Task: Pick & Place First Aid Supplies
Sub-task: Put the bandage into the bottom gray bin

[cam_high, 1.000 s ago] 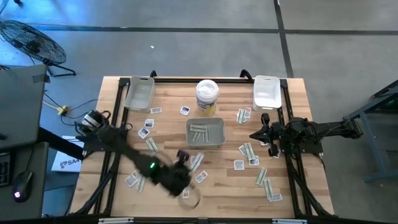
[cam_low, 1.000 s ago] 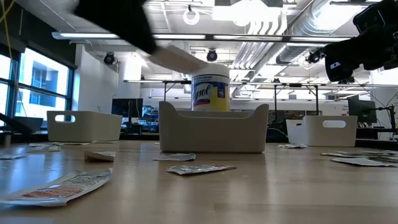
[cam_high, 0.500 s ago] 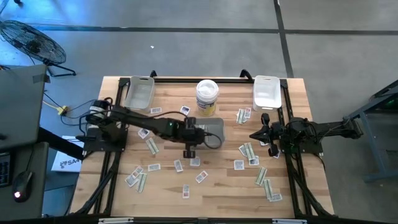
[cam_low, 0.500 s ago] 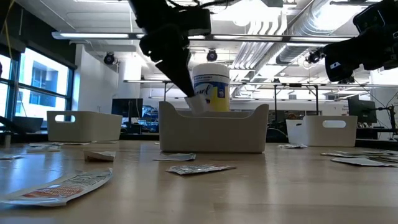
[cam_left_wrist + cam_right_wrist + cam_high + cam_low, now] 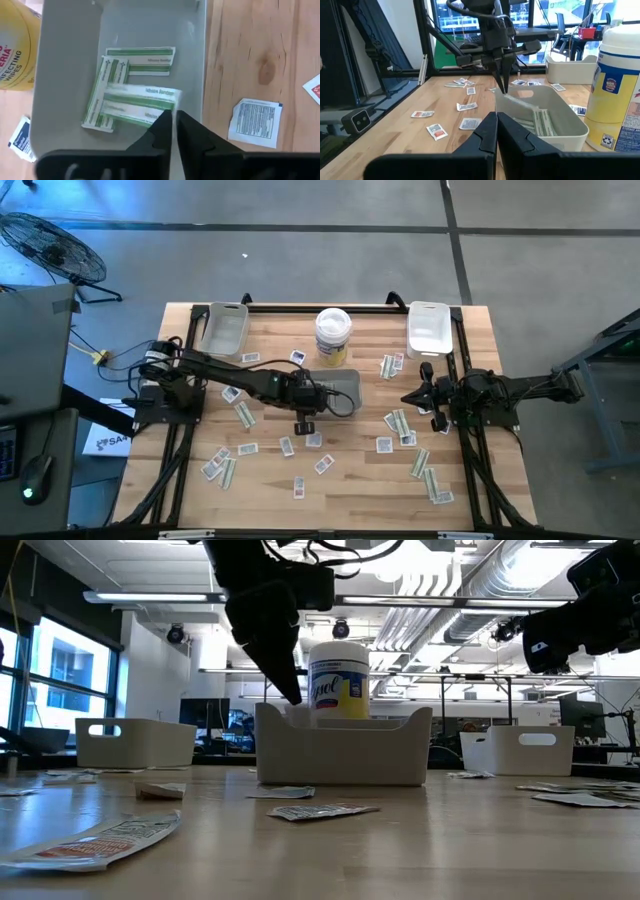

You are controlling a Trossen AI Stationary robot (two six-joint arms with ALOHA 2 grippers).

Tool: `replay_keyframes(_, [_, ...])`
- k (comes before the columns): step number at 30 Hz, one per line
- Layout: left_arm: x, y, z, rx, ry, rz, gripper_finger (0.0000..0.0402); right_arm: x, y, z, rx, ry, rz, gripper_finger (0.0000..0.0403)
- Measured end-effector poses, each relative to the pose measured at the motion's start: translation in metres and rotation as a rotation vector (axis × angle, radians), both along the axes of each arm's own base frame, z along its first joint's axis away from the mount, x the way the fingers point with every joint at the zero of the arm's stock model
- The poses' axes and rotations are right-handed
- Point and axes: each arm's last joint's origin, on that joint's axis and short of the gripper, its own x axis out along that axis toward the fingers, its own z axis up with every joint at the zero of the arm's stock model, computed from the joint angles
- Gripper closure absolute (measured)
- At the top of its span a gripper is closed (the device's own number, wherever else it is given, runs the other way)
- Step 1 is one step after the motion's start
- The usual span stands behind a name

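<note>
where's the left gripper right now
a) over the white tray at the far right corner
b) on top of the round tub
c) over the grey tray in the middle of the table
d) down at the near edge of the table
c: the left gripper hangs over the grey middle tray, with long green-striped strips lying in the tray below its fingertips.

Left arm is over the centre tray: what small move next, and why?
Probably lift the left gripper straight up out of the grey tray. The striped strip under it looks free, blurred above the other strips, and many packets lie on the table. The right gripper waits at the right side.
</note>
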Motion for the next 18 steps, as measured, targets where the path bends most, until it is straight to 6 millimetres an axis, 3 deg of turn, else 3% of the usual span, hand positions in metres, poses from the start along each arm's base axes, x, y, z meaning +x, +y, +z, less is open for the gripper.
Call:
replay_keyframes(7, [0.000, 0.009, 0.007, -0.015, 0.009, 0.016, 0.0289, 0.000, 0.000, 0.000, 0.000, 0.000, 0.000, 0.0398])
replay_keyframes(10, [0.000, 0.006, 0.033, -0.065, 0.022, -0.019, 0.0270, 0.000, 0.000, 0.000, 0.000, 0.000, 0.000, 0.0398])
replay_keyframes(14, [-0.015, -0.012, 0.073, -0.156, 0.142, -0.096, 0.0269, 0.000, 0.000, 0.000, -0.001, 0.002, 0.000, 0.0398])
replay_keyframes(18, [-0.041, -0.034, 0.094, -0.178, 0.326, -0.048, 0.0275, 0.000, 0.000, 0.000, -0.001, 0.004, -0.001, 0.0398])
